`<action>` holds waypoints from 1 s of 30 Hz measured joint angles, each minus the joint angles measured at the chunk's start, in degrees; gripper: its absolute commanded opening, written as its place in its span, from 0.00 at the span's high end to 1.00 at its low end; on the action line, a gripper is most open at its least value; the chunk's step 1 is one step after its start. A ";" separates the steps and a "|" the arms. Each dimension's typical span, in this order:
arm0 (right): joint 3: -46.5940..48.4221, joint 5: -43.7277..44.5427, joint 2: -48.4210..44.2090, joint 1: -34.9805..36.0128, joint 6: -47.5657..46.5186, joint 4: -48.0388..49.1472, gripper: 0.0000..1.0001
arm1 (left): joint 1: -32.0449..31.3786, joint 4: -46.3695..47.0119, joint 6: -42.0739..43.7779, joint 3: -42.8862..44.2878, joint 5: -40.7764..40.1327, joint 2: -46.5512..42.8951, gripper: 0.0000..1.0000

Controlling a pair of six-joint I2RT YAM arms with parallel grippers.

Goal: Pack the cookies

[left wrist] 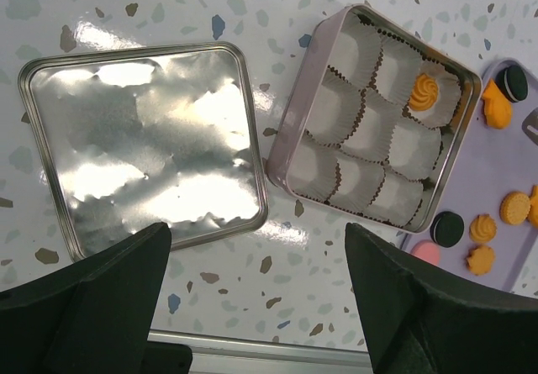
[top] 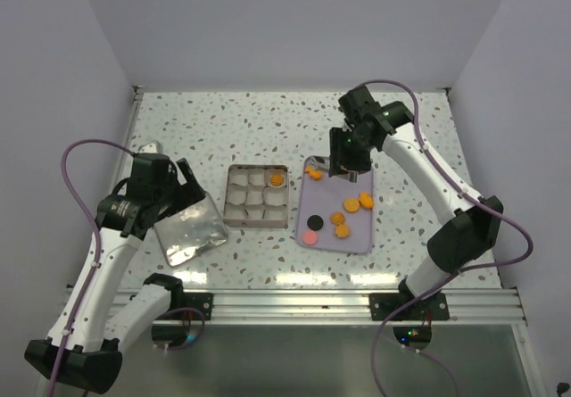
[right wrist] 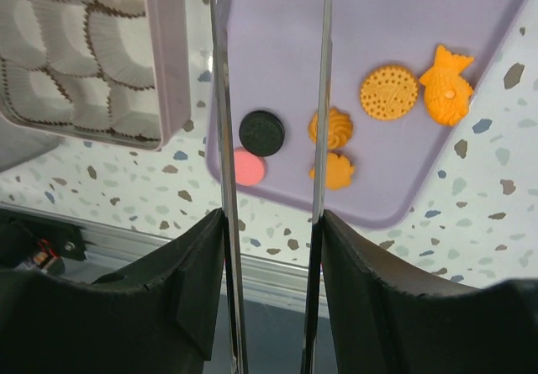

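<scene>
Right gripper [top: 344,170] over the purple tray [top: 355,236] at 12 o'clock, tong-like fingers [right wrist: 223,97] parted, nothing between them, presumably lining up on cookies [top: 352,204]. Left gripper [top: 183,183] fingers wide open above the tin lid [left wrist: 143,147], clear of the tin [top: 234,221], whose 1 o'clock cup holds one orange cookie [left wrist: 424,91].

One orange cookie [top: 277,179] in tin [top: 257,219]; others on tray [top: 357,236], at least eight.

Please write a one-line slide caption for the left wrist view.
Square silver tin lid lies beside open tin of white paper cups, one orange swirl cookie inside.
</scene>
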 measured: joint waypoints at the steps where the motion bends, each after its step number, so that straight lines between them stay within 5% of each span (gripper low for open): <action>1: -1.40 -0.02 -0.17 0.13 -0.04 0.07 0.50 | 0.00 0.00 0.24 0.00 -0.02 0.17 0.10; 20: -6.80 -0.52 5.86 0.50 -0.31 4.81 0.51 | 0.00 0.00 2.03 0.00 -1.36 0.59 0.08; 30: -3.45 -0.74 8.04 0.50 -0.81 4.59 0.64 | 0.00 0.02 2.01 0.00 -1.95 1.07 0.08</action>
